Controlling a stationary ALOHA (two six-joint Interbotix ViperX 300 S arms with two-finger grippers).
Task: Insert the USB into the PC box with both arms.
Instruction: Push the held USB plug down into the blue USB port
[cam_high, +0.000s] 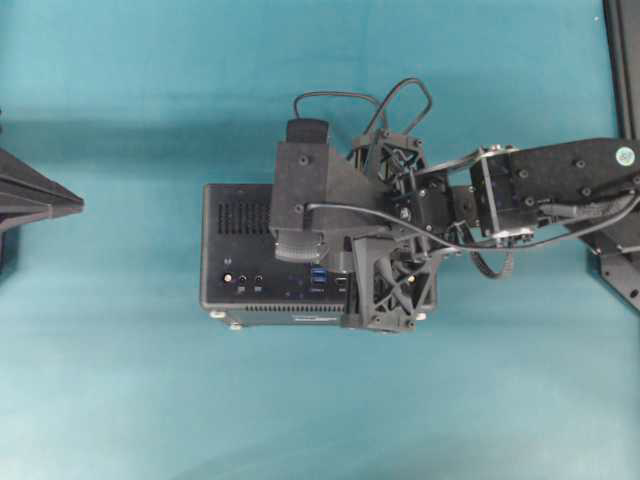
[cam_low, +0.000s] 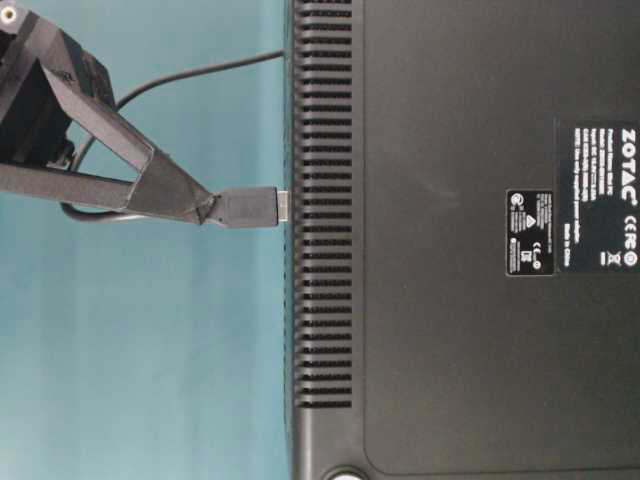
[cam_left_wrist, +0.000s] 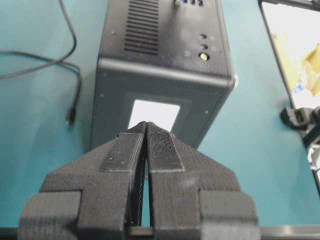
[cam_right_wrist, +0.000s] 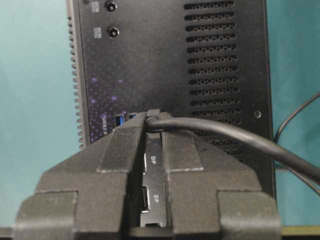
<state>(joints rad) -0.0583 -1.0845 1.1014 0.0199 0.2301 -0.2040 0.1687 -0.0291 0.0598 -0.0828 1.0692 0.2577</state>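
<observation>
The PC box (cam_high: 235, 250) lies in the middle of the teal table with its port face turned up. My right gripper (cam_high: 325, 262) reaches in from the right and hangs over that face. It is shut on the USB plug (cam_right_wrist: 154, 117), just beside the blue ports (cam_right_wrist: 120, 120). From the side, the plug (cam_low: 245, 207) sticks out of the fingertips (cam_low: 205, 208) with its metal tip touching the PC box (cam_low: 450, 300). The USB cable (cam_high: 345, 97) loops behind the box. My left gripper (cam_left_wrist: 146, 125) is shut and empty, pointing at the box's end (cam_left_wrist: 160, 85), apart from it.
The cable's free end (cam_left_wrist: 71, 116) lies on the table beside the box. A dark frame post (cam_high: 625, 60) stands at the far right edge. A bright screen-like panel (cam_left_wrist: 295, 50) shows to the right in the left wrist view. The left arm (cam_high: 35, 200) sits at the left edge.
</observation>
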